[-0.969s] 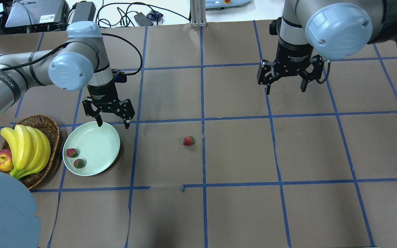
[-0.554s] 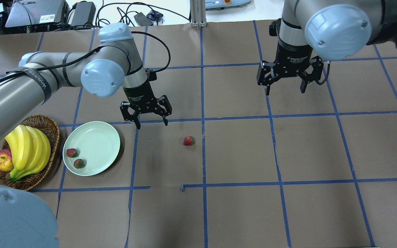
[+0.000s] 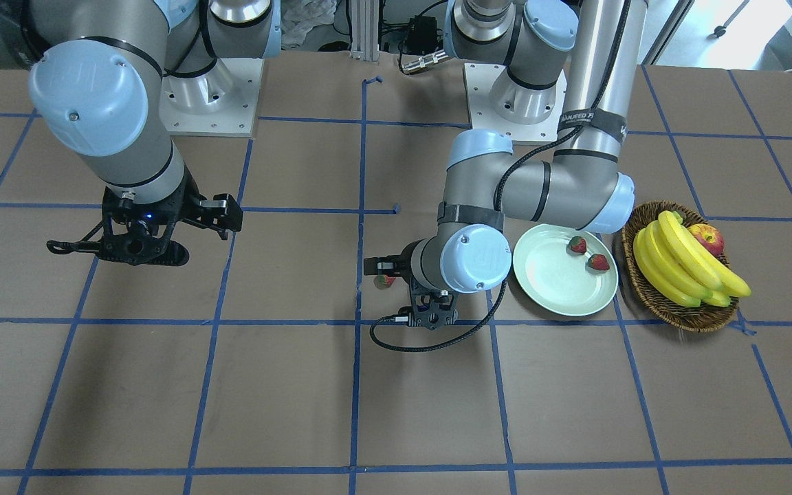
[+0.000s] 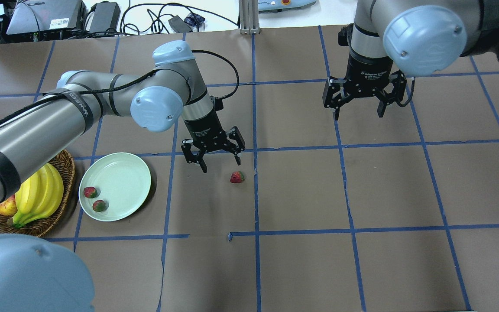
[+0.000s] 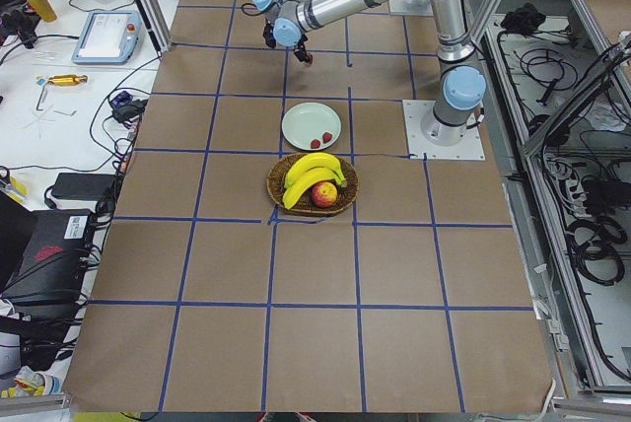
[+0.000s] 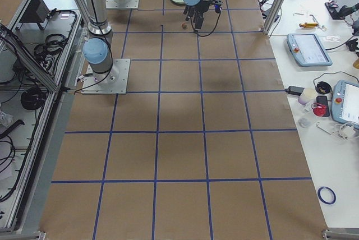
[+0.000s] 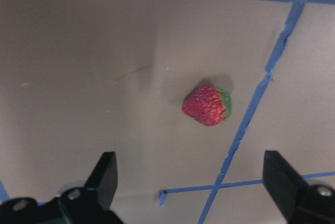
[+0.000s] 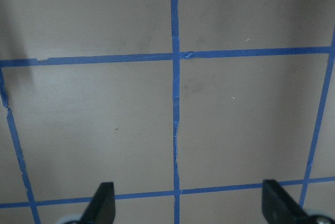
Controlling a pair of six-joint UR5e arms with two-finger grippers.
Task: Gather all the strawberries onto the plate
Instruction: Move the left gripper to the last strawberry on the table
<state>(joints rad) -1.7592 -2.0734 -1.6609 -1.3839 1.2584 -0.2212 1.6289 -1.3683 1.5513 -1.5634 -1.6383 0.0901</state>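
The pale green plate (image 4: 119,182) lies at the table's left with two strawberries (image 4: 90,192) (image 4: 99,205) near its left rim. A third strawberry (image 4: 237,177) lies alone on the brown paper by a blue tape line. My left gripper (image 4: 221,167) hangs open just behind and slightly left of it, holding nothing. In the left wrist view that strawberry (image 7: 207,105) sits ahead of the spread fingers (image 7: 104,174). My right gripper (image 4: 358,115) hovers open and empty over bare table at the far right.
A wicker basket (image 4: 66,167) with bananas (image 4: 41,195) and an apple (image 4: 4,208) stands left of the plate. Blue tape lines grid the table. Cables and equipment line the far edge.
My left arm has swung right, from over the plate's far rim to beside the lone strawberry, staying open. The right arm has not moved.
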